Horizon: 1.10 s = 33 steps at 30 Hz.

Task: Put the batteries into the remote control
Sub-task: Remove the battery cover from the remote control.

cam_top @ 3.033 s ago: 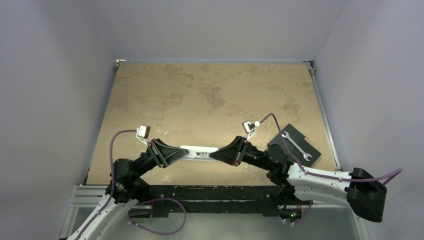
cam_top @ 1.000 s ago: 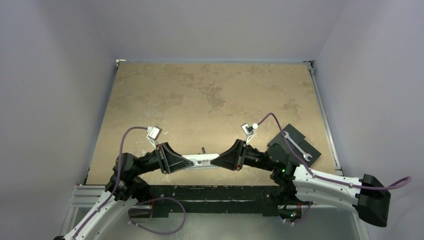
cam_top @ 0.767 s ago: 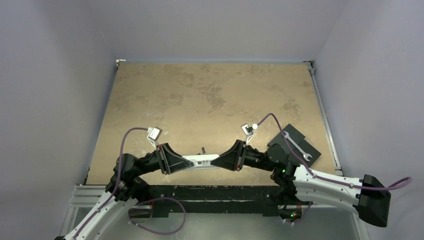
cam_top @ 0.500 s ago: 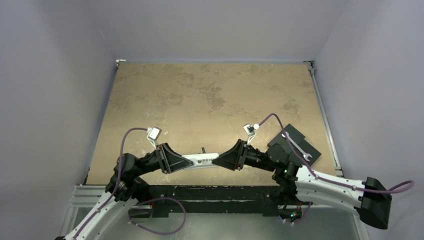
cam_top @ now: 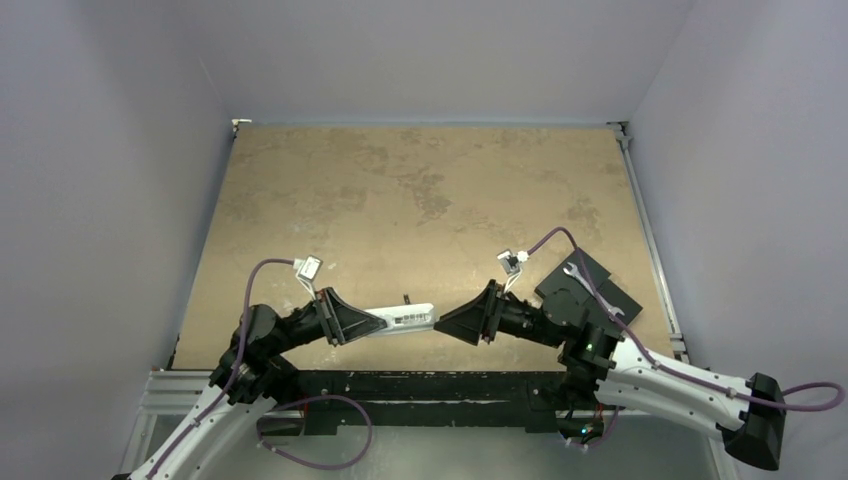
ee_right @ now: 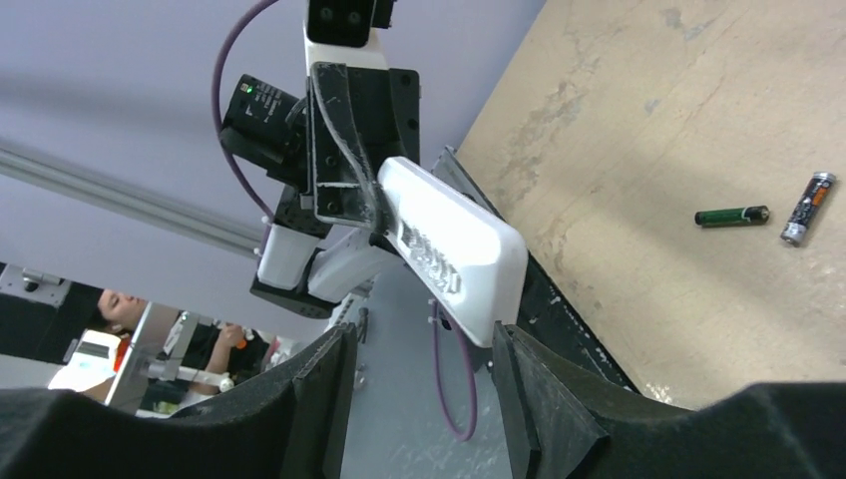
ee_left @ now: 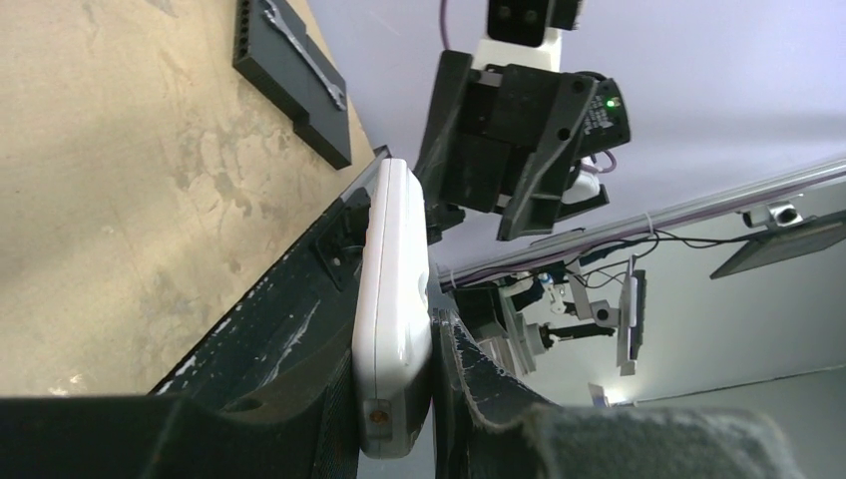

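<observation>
Your left gripper (cam_top: pixel 378 322) pinches the remote control (cam_top: pixel 402 317), lower centre of the top view. Your right gripper (ee_right: pixel 419 394) stands spread at its free end. Both batteries (ee_right: pixel 731 215) lie on the table (ee_right: pixel 638 110), right of the right wrist view; labels too small to read

Remote (cam_top: pixel 405 318) end buried in L gripper (cam_top: pixel 378 322); batts (cam_top: pixel 407 299) mere speck overhead.
</observation>
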Each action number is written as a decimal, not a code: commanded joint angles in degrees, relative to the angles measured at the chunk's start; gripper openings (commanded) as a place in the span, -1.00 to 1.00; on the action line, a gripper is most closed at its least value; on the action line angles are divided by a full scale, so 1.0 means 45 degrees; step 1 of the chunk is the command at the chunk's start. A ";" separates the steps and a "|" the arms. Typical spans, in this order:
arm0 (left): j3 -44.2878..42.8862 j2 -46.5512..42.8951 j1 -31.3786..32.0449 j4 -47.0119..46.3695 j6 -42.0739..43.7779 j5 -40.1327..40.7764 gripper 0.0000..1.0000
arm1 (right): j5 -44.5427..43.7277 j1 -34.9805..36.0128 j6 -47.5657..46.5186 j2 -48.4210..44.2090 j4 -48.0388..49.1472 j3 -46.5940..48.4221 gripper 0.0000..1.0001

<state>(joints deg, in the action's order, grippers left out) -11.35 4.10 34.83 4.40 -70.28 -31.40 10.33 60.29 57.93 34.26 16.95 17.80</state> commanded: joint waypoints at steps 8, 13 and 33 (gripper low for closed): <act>0.0108 -0.0230 -0.0065 0.0041 0.0206 0.0484 -1.00 | -0.0774 -0.0056 -0.1260 -0.0621 -0.2716 0.1538 0.22; 0.0482 -0.0302 -0.0061 -0.0378 -0.0114 0.0424 -1.00 | -0.0506 -0.0051 -0.1276 -0.0501 -0.2503 0.1686 0.22; 0.1273 -0.0551 -0.0059 -0.1802 -0.0997 0.0228 -1.00 | 0.0501 -0.0040 -0.1038 0.1116 -0.0740 0.2171 0.25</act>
<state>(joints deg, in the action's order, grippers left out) -6.37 2.74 34.83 0.05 -73.32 -29.82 10.57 60.25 53.34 39.11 9.21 24.49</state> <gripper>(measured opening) 0.245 0.620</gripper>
